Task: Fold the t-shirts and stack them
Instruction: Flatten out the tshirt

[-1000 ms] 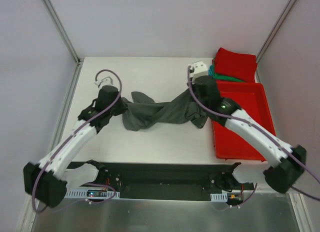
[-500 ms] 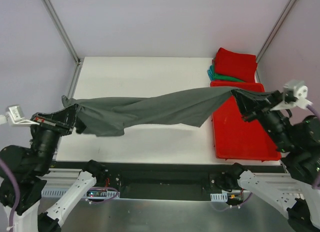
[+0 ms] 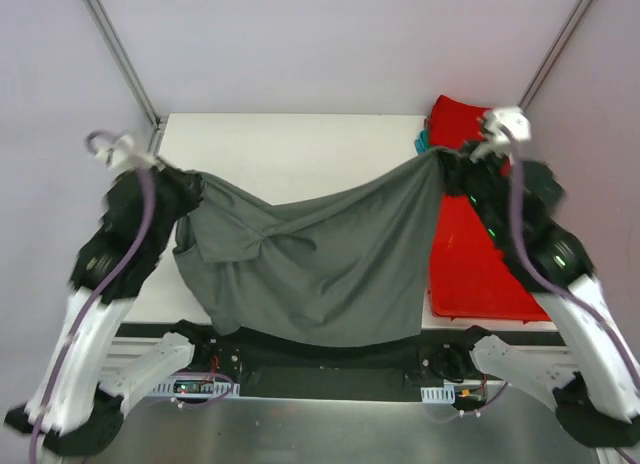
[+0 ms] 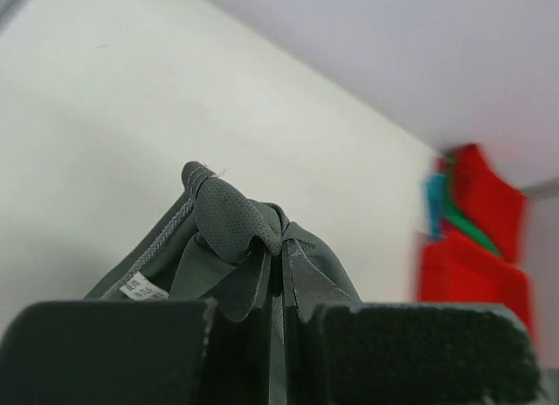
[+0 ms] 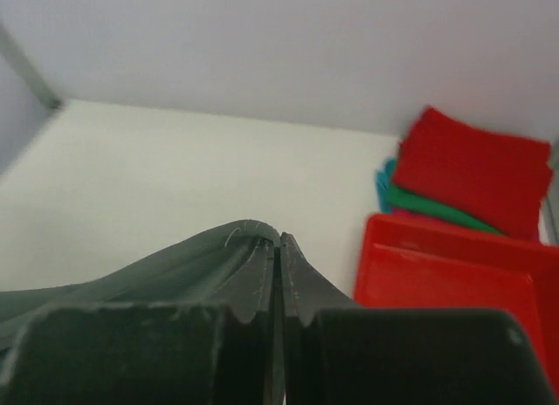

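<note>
The dark charcoal-grey t-shirt [image 3: 310, 264] hangs spread between my two grippers above the white table [image 3: 290, 144], its lower edge drooping over the table's near edge. My left gripper [image 3: 188, 184] is shut on the shirt's left corner, seen bunched in the left wrist view [image 4: 236, 239]. My right gripper [image 3: 440, 159] is shut on the shirt's right corner, seen as a folded edge [image 5: 218, 257]. A folded bright red t-shirt [image 3: 470, 124] lies on a folded teal-green t-shirt [image 3: 425, 144] at the back right, also in the right wrist view [image 5: 476, 169].
A rigid red plastic tray [image 3: 485, 264] sits on the table's right side, in front of the folded stack; it also shows in the right wrist view [image 5: 454, 274]. Enclosure walls and metal posts stand around the table.
Both arms have swung inward and forward, from far apart at the table's sides. The shirt went from a stretched twisted band to a wide sheet hanging down over the near edge.
</note>
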Controlling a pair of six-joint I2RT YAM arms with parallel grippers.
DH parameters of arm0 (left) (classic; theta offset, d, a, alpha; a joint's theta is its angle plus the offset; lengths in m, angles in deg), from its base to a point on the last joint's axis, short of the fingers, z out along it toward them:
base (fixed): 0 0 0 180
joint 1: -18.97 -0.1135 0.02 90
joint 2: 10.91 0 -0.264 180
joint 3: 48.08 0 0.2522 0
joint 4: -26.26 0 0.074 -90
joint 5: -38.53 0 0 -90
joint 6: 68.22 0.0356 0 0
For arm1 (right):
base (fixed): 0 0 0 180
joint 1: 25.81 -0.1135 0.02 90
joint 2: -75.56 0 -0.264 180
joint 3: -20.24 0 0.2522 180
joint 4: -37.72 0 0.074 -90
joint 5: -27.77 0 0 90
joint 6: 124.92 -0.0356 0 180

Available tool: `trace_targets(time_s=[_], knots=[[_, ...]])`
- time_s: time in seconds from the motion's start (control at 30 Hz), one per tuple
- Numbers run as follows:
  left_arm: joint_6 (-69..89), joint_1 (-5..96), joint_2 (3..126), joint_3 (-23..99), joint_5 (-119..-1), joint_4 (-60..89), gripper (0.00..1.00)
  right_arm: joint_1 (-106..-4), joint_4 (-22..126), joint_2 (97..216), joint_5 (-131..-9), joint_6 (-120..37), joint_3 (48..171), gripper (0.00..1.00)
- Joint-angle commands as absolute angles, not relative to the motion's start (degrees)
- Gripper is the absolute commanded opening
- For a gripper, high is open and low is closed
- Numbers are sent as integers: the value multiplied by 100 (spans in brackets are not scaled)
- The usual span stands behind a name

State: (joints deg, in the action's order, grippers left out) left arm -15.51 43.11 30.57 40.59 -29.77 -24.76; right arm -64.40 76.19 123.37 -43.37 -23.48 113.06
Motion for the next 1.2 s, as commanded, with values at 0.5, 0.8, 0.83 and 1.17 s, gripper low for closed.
trace_targets(time_s=[0.5, 0.8, 0.83, 1.17], knots=[[-1160, 2679, 8641, 5739, -3230, -3127, 99, -4962, 7047, 17148, -4183, -2331, 12165, 96], [-2188, 2679, 5830, 1846, -3661, -2662, 99, -6340, 6204, 15450, -6361, -3772, 9089, 96], [-2311, 2671, 5548, 1511, -3679, -2618, 99, -6534, 6124, 15423, -6355, -3956, 8930, 96], [-2664, 2662, 4375, -549, -3995, -1529, 99, -7204, 5201, 16844, -6575, -5029, 8690, 96]])
